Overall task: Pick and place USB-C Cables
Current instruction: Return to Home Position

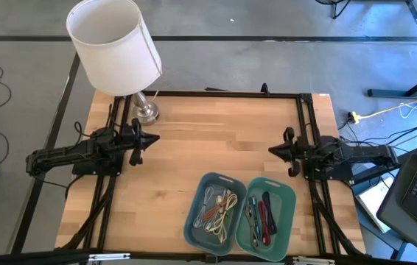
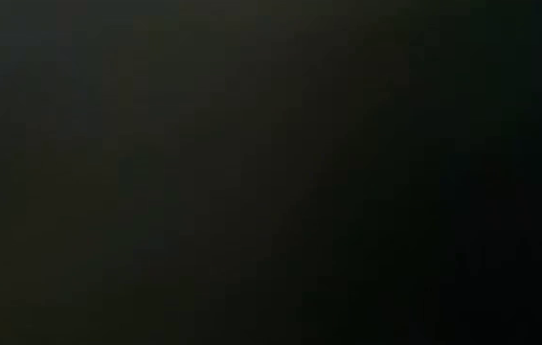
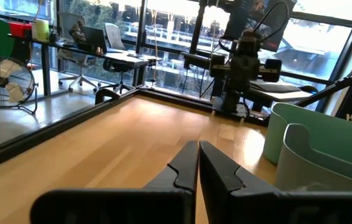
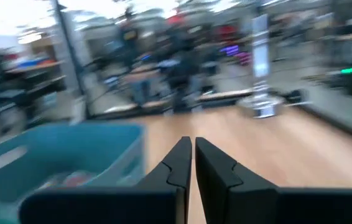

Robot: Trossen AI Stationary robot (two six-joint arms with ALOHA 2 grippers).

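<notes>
Big white lamp [image 1: 114, 44] fills the upper left of the high view. USB-C cables [image 1: 219, 210] lie in the blue bin [image 1: 210, 179] and the green bin [image 1: 276, 184], side by side at the lower middle of the table [image 1: 216, 125]. The left gripper [image 1: 153, 138] sits mid left and the right gripper [image 1: 273, 150] mid right. The low view is all dark. In the left wrist view, the fingers [image 3: 185, 165] are pressed together, empty. In the right wrist view, they are the same.

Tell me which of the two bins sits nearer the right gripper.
The green bin, holding red and dark cables. It lies toward the right gripper; the blue bin with the pale cables lies beyond it.
</notes>
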